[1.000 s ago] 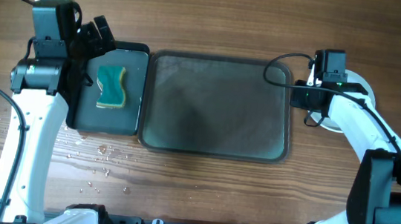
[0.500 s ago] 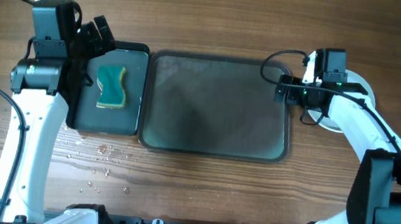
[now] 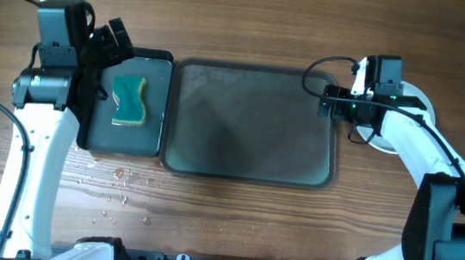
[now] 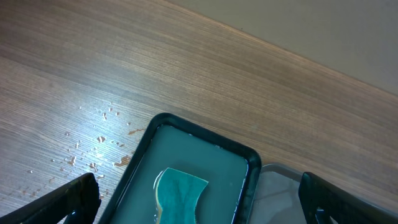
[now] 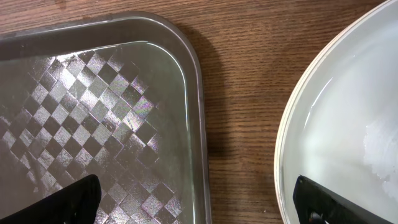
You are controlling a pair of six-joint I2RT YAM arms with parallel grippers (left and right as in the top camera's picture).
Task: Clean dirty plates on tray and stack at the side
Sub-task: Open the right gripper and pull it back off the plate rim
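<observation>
The grey-green tray lies in the middle of the table with nothing on it; its patterned floor and right rim fill the left of the right wrist view. A white plate rests on the wood just right of the tray, and in the overhead view the plate is mostly hidden under my right arm. My right gripper is open, straddling the strip of wood between tray rim and plate, holding nothing. My left gripper hangs open above the black tray.
A narrower black tray sits against the grey-green tray's left side, with a teal sponge lying in it. Water drops dot the wood near it.
My right gripper has gone from shut to open, one finger now reaching over the tray's right rim. The left arm and sponge have not moved.
</observation>
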